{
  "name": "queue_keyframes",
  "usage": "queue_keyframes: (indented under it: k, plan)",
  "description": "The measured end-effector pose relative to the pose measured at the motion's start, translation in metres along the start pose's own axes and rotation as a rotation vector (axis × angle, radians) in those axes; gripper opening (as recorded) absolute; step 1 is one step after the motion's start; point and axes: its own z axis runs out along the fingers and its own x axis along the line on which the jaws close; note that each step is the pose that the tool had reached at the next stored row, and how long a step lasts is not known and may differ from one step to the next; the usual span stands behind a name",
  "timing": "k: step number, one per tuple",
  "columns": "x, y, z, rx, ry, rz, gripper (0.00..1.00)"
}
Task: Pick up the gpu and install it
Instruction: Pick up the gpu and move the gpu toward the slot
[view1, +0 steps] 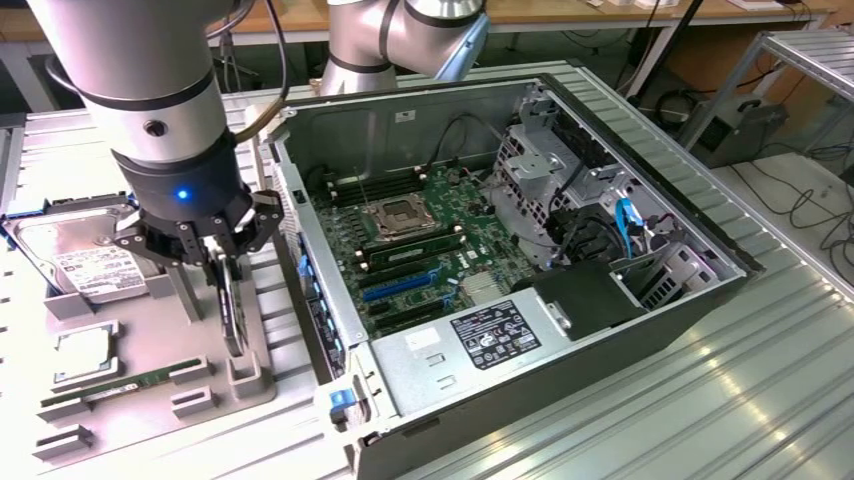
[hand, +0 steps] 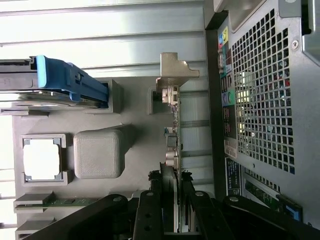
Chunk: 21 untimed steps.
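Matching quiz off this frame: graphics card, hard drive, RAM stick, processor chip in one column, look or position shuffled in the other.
Things:
1. graphics card
2. hard drive
3. RAM stick
4. processor chip

Descriptions:
A. green, long and slim
B. square and silvery, flat in a pocket
C. held on edge in the gripper
D. labelled silver face, in a blue carrier

Pairs: 1-C, 2-D, 3-A, 4-B
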Motion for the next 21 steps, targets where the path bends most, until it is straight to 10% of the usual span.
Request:
queue_keyframes:
  k: [21]
  plan:
    - [-0.0002,0.0003,-0.0068,0.0,0.0,0.0,0.26]
